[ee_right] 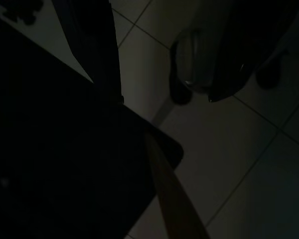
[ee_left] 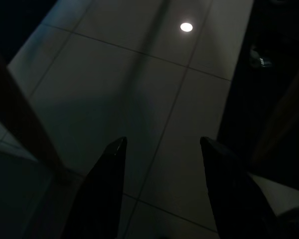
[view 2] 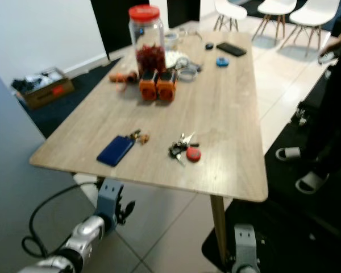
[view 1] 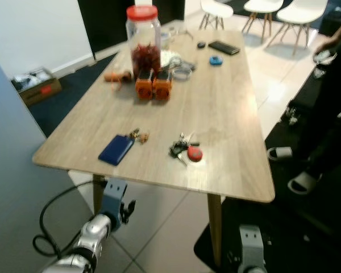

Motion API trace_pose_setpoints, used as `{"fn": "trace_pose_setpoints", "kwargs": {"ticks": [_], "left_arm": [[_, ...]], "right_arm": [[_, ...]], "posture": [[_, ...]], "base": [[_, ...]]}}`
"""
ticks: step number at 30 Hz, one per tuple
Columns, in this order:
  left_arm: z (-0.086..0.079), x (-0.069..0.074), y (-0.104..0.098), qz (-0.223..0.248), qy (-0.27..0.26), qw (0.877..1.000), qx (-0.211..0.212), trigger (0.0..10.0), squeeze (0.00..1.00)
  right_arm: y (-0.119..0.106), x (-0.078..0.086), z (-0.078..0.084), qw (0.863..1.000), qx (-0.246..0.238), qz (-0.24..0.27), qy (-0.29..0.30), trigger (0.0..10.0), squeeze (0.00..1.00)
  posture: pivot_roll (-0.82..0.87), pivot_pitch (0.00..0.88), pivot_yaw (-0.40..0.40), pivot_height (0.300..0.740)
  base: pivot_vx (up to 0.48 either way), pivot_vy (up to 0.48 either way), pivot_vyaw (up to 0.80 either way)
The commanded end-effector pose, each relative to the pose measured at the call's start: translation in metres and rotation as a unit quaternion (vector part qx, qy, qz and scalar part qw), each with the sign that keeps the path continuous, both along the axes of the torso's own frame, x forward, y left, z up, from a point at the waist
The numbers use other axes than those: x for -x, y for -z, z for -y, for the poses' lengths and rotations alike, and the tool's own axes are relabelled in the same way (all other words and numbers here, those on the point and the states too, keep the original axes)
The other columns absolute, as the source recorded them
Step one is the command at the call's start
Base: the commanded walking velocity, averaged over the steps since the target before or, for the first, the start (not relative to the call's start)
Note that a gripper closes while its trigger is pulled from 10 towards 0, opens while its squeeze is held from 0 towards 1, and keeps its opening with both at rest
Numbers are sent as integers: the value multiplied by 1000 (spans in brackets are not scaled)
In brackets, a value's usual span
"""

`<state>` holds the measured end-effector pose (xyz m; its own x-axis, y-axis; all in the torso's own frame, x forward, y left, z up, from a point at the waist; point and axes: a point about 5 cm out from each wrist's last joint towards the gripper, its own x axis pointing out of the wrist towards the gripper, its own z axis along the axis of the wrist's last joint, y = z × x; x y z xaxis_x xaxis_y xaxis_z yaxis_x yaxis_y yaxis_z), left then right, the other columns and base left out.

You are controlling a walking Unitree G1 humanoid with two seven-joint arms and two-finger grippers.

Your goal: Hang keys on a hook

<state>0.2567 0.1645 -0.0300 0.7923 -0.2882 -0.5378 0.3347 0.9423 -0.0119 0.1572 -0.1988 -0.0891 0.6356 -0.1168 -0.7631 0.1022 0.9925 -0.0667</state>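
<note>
Head views: I see the bunch of keys with a red round fob [view 1: 187, 151] near the light wooden table's [view 1: 227, 114] front edge. Left wrist view: left gripper [ee_left: 162, 149] spread above tiles. Right wrist view: right gripper's [ee_right: 159, 79] fingers apart.

— What's the table [view 1: 227, 114] made of, from where you sit?
— Pale wood, matt grain. Your keys [view 1: 184, 149] near its front edge look like dull metal with a glossy red plastic fob.
— And the jar [view 1: 143, 40] at the far end?
— Clear glass, red plastic lid. The floor [ee_left: 139, 99] under you is smooth, shiny tile
</note>
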Motion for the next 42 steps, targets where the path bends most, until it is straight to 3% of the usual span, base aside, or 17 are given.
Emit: {"fn": "trace_pose_setpoints", "kwargs": {"ticks": [1,11,14,17,22,25,26,29,30,32,33,34,36,38,40,41,42], "left_arm": [[2,2,2,-9,15,1000,-6,10000,0],[4,4,4,-9,25,999,-20,10000,0],[3,6,5,-8,24,999,-22,10000,0],[1,9,7,-12,17,999,-26,10000,0],[0,9,7,-13,16,999,-27,10000,0],[-2,9,7,-14,17,999,-31,10000,0],[-2,9,7,-14,17,999,-31,10000,0],[-2,9,7,-14,17,999,-32,10000,0],[-2,9,7,-14,15,999,-32,10000,0],[-2,9,7,-14,15,999,-32,10000,0],[-2,9,7,-14,15,999,-31,10000,0],[-2,9,7,-14,15,999,-31,10000,0],[-2,8,7,-14,13,999,-31,10000,0],[-2,8,7,-14,13,999,-31,10000,0],[-2,8,7,-14,11,999,-30,10000,0],[-2,8,7,-14,10,999,-29,10000,0],[-2,8,7,-14,10,999,-29,10000,0]], "right_arm": [[3,6,0,1000,-8,-7,25,10000,0],[7,36,30,996,36,-38,70,10000,0],[4,54,55,992,80,-33,96,10000,0],[-19,72,112,967,177,13,180,10000,0],[-42,68,145,934,198,89,284,10000,0],[-95,43,194,868,245,224,369,10000,0],[-95,43,194,868,245,224,369,10000,0],[-127,23,214,836,261,291,386,10000,0],[-155,1,221,817,265,349,375,10000,0],[-155,1,221,817,265,349,375,10000,0],[-176,-19,222,810,264,390,350,10000,0],[-176,-19,222,810,264,390,350,10000,0],[-226,-80,204,816,213,479,244,10000,0],[-226,-80,204,816,213,479,244,10000,0],[-256,-135,151,842,132,519,73,10000,0],[-261,-149,128,847,103,522,11,10000,0],[-261,-149,128,847,103,522,11,10000,0]], "posture": [[40,41,21,740],[39,42,19,740],[35,42,19,740],[31,39,21,740],[26,37,24,740],[20,38,27,740],[20,38,27,740],[21,40,26,740],[23,42,24,740],[23,42,24,740],[23,41,23,740],[23,41,23,740],[22,40,20,740],[22,40,20,740],[22,39,10,740],[21,40,10,740],[21,40,10,740]], "base": [[0,0,0],[0,0,0],[0,0,0],[0,0,0],[0,0,0],[0,0,0],[0,0,0],[0,0,0],[0,0,0],[0,0,0],[0,0,0],[0,0,0],[0,0,0],[0,0,0],[0,0,0],[0,0,0],[0,0,0]]}}
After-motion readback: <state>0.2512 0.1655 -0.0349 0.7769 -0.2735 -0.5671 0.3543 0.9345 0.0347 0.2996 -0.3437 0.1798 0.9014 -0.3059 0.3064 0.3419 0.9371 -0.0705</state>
